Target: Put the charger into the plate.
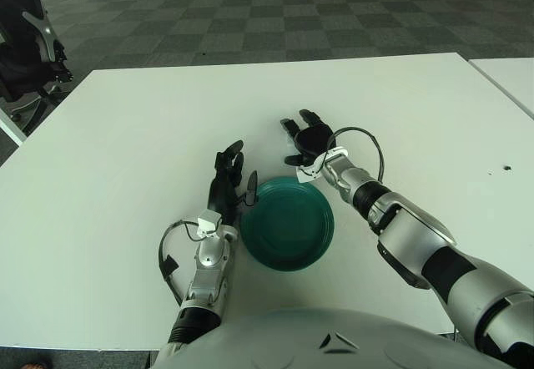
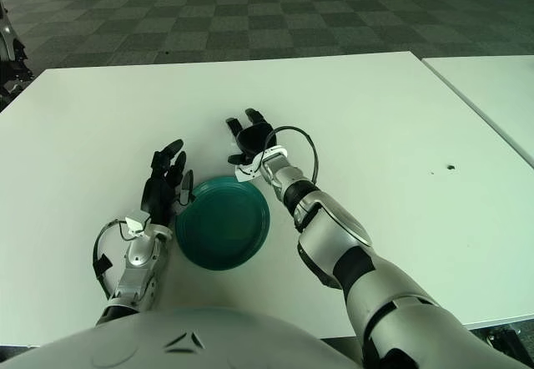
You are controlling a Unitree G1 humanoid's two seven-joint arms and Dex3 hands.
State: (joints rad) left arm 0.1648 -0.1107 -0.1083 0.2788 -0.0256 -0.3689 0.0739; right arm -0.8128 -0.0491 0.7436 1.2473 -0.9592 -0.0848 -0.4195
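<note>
A round teal plate (image 1: 288, 223) lies near the front of the white table (image 1: 125, 135), with nothing in it. I see the white charger only faintly. My right hand (image 1: 302, 138) is just behind the plate's far rim, low over the table, its black fingers spread and the charger between them and the thumb. A thin black cable (image 1: 373, 144) loops off its wrist. My left hand (image 1: 227, 177) shows right beside the plate's left rim, fingers straight and pointing away from me, holding nothing.
A black office chair (image 1: 29, 35) stands off the table's far left corner. A second white table (image 1: 511, 73) begins at the right across a narrow gap. A small dark spot (image 1: 506, 169) marks the tabletop at right. Checkered carpet (image 1: 275, 18) lies beyond the far edge.
</note>
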